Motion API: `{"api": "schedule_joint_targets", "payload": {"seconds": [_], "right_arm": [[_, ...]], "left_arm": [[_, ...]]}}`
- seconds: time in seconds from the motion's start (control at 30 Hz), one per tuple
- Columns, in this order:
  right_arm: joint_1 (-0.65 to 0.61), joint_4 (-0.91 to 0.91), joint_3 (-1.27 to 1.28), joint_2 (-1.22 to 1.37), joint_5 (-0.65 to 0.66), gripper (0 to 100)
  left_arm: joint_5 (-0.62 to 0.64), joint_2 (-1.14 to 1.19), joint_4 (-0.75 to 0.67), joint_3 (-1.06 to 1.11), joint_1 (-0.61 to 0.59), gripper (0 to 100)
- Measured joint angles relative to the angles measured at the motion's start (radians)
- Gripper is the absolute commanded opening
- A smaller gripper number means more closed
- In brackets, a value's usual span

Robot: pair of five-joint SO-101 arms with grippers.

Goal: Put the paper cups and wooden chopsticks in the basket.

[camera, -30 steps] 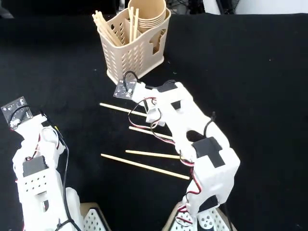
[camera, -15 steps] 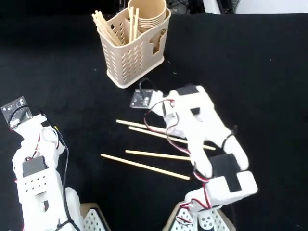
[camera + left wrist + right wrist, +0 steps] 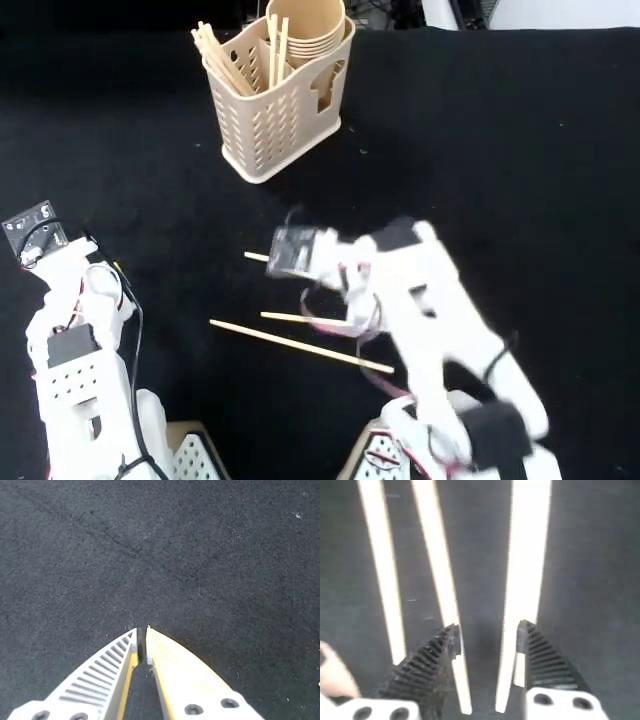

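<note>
The basket (image 3: 280, 110) sits at the far side of the tabletop (image 3: 520, 150), a bit left of centre. Inside it, the paper cups (image 3: 310, 30) are stacked in the right part, and a bunch of wooden chopsticks (image 3: 225, 60) stands in the left and middle. Nearer, mid-tabletop, the loose chopsticks (image 3: 300, 345) lie flat, with the right arm (image 3: 430, 320) over their right ends. Two run between its jaws, a third just outside. The left arm (image 3: 75, 350) is at the near left, well apart from them.
</note>
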Motion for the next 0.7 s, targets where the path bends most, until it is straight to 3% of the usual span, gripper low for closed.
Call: {"api": "schedule_joint_targets", "payload": {"seconds": [0.33,0.7], "right_arm": [[-0.273,-0.015,0.249,-0.249,-0.146,22.6],[-0.232,-0.218,0.219,-0.003,-0.178,22.2]], "left_arm": [[0.000,0.000,0.000,0.000,0.000,5],[0.000,0.000,0.000,0.000,0.000,5]]}}
